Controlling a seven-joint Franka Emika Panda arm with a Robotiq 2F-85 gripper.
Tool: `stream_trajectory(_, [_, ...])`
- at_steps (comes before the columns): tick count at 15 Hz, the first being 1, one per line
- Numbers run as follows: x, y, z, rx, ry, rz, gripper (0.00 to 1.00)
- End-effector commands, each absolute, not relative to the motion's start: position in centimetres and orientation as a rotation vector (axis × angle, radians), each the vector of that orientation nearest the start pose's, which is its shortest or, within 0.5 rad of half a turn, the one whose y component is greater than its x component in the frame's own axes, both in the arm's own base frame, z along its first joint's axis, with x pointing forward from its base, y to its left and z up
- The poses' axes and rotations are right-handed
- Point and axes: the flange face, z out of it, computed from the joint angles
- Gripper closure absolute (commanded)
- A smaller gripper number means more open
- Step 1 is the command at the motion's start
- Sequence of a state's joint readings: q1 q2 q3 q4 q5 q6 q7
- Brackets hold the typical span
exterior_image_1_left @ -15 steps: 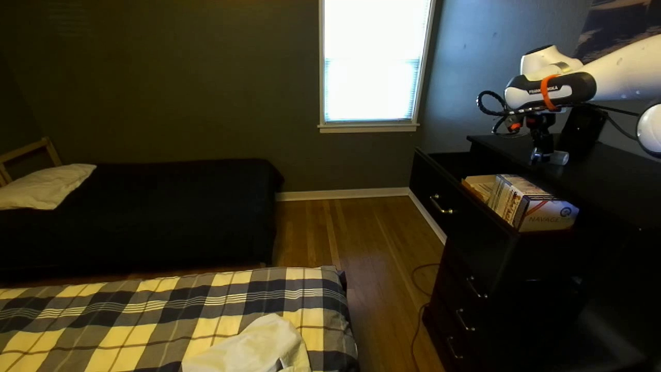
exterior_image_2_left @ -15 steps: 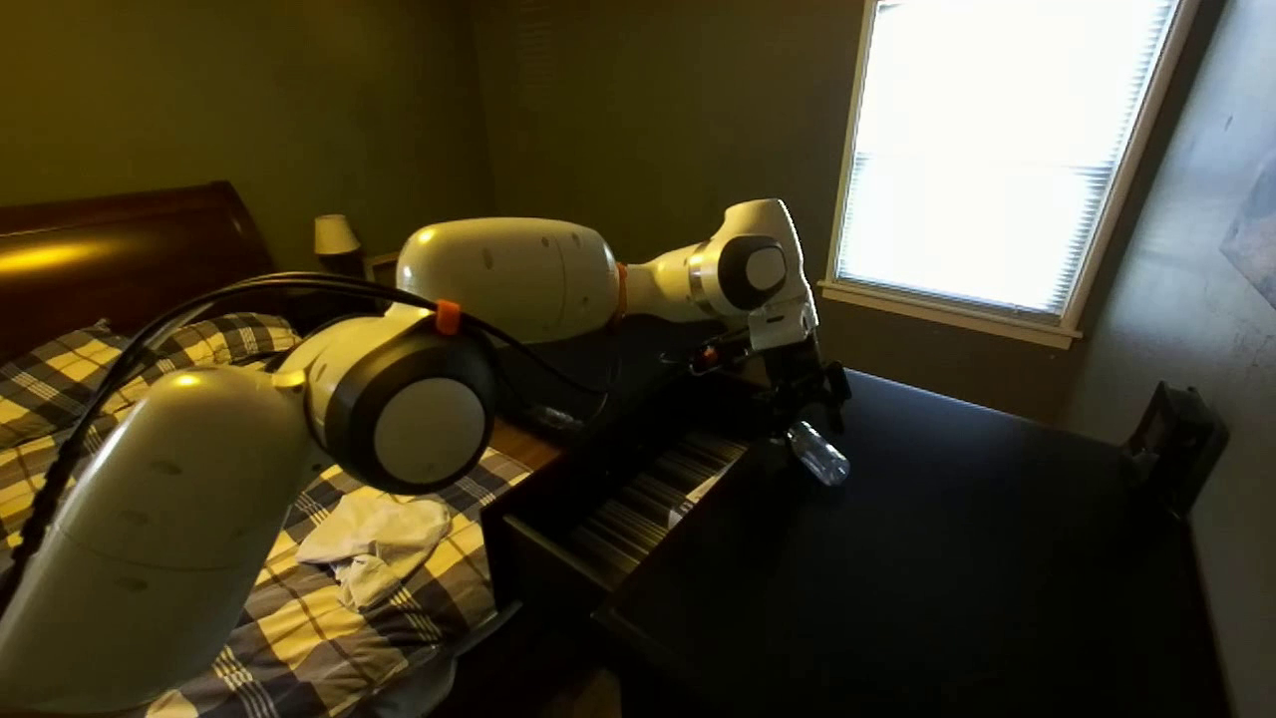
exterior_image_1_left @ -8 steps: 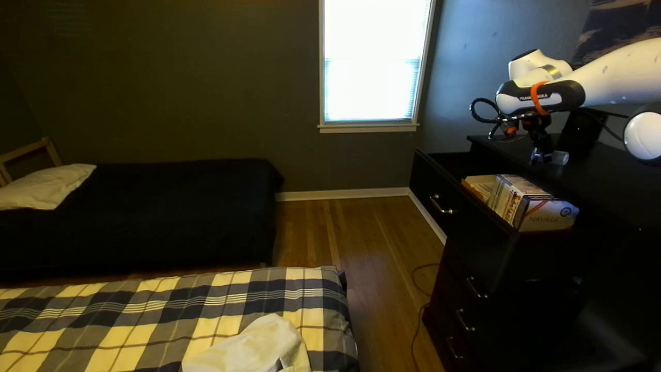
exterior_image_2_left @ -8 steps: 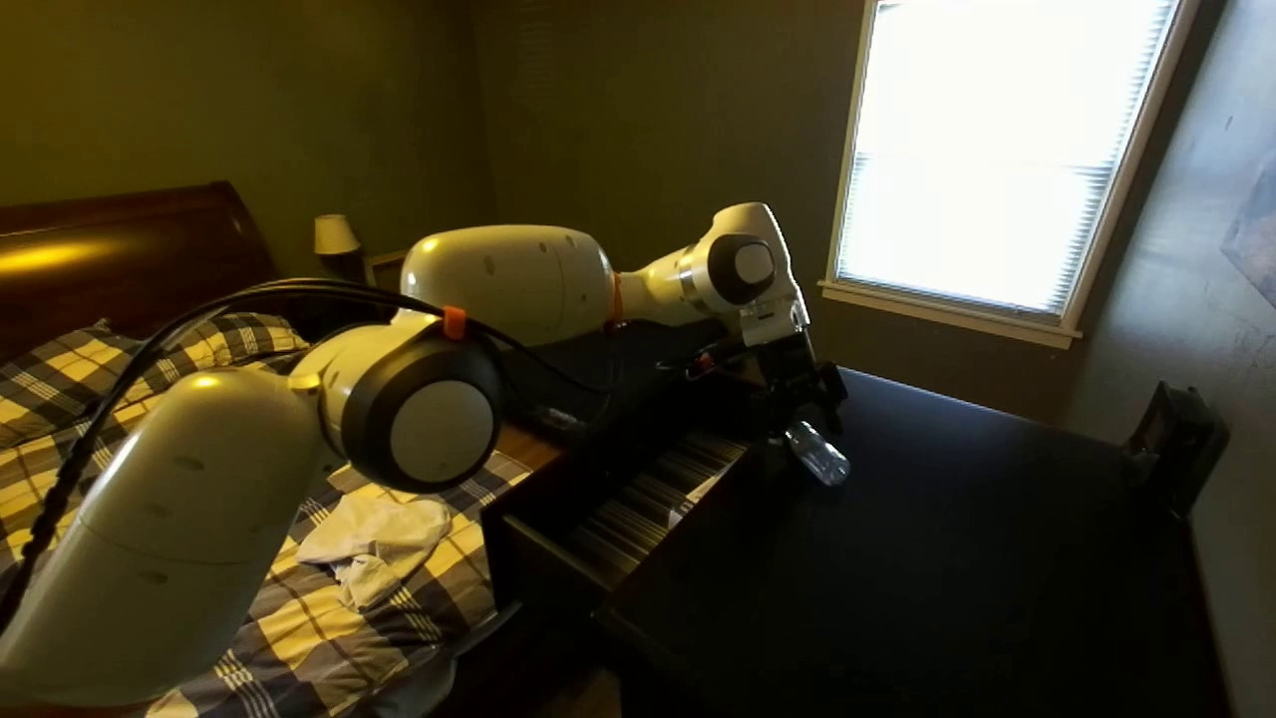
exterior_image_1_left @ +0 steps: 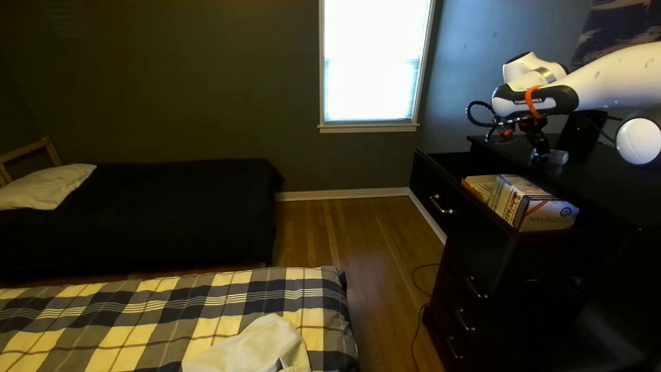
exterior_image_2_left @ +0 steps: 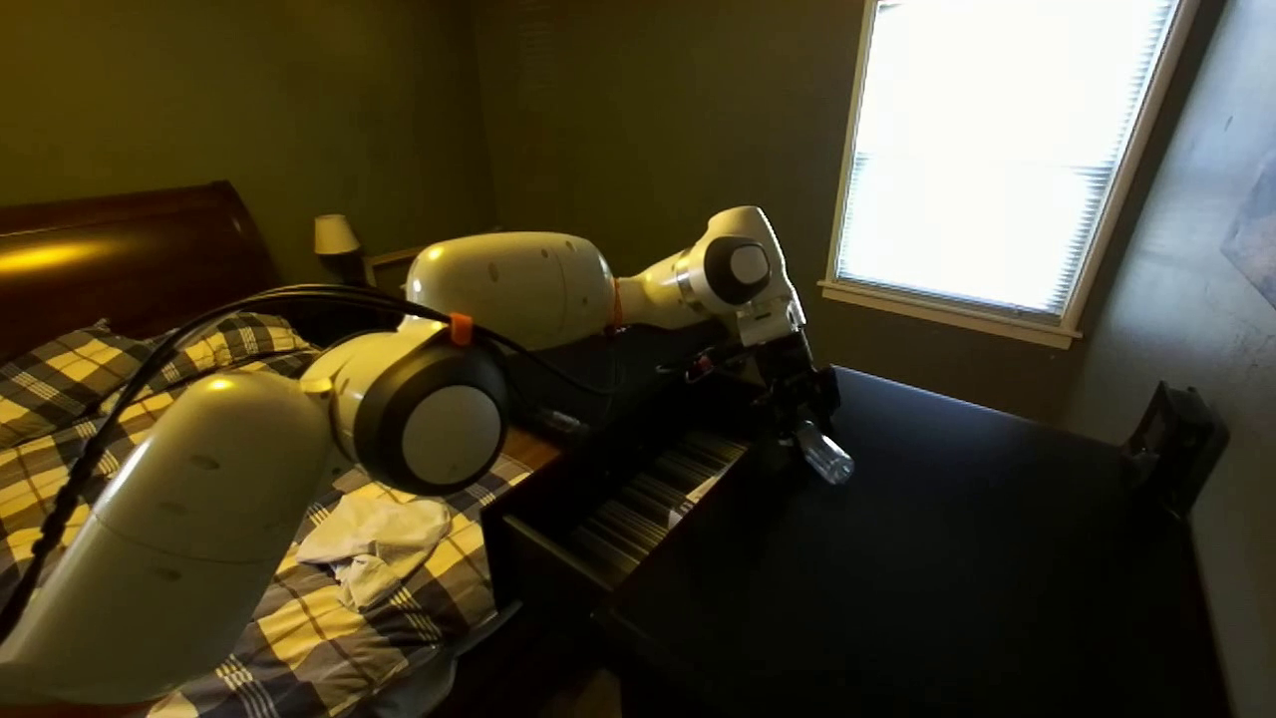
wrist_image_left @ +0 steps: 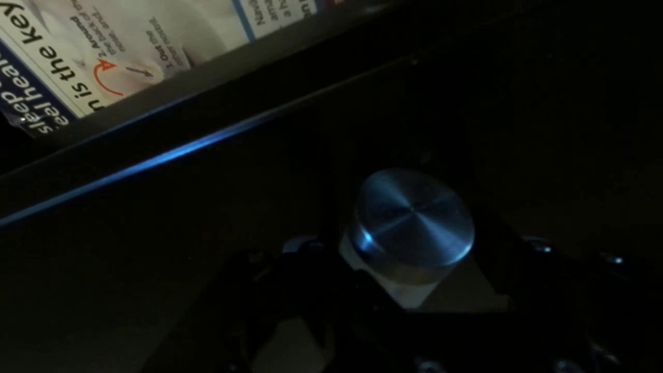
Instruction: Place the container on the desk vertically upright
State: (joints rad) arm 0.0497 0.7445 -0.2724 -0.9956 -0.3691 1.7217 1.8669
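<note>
The container [exterior_image_2_left: 829, 456] is a clear cylinder lying on its side on top of the black desk [exterior_image_2_left: 917, 568], close to the opened drawer. Its round metal lid [wrist_image_left: 414, 220] faces the camera in the wrist view. My gripper [exterior_image_2_left: 803, 427] points down at the lid end, its dark fingers on both sides and still closing on it. In an exterior view the container [exterior_image_1_left: 558, 156] sticks out to the right of the gripper [exterior_image_1_left: 540, 156]. Deep shadow hides most of the fingers' outline in the wrist view.
The top drawer [exterior_image_1_left: 439, 191] is pulled out beside the desk top. It holds a white printed box [exterior_image_1_left: 548, 215] and several upright cards or cases [exterior_image_1_left: 503, 204]. A black upright object [exterior_image_2_left: 1176, 449] stands at the wall side of the desk.
The arm has dipped, its wrist leaning a little leftward in both exterior views. The fingers have begun to close around the container's lid end, and the container has shifted slightly.
</note>
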Motion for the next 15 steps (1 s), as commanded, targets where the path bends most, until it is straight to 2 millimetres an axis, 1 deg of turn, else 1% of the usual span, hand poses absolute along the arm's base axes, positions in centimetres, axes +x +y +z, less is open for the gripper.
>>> stream_trajectory(1, [74.2,-12.5,45.0,-1.89,2.874,-0.754,0.65])
stream_trajectory(2, [74.1,-12.5,45.7,-1.884,2.86,-0.729,0.73])
stream_trajectory(3, [74.0,-12.6,46.5,-1.873,2.839,-0.711,0.76])
stream_trajectory(4, [73.8,-12.8,47.4,-1.861,2.819,-0.676,0.76])
stream_trajectory(7, [72.9,-14.5,51.3,-1.771,2.74,-0.551,0.76])
stream_trajectory(8, [72.4,-15.4,52.7,-1.751,2.703,-0.511,0.76])
stream_trajectory(11, [71.2,-18.7,55.4,-1.677,2.608,-0.4,0.76])
stream_trajectory(13, [70.2,-20.7,56.7,-1.625,2.551,-0.306,0.76])
stream_trajectory(15, [69.6,-22.5,57.3,-1.563,2.495,-0.22,0.76])
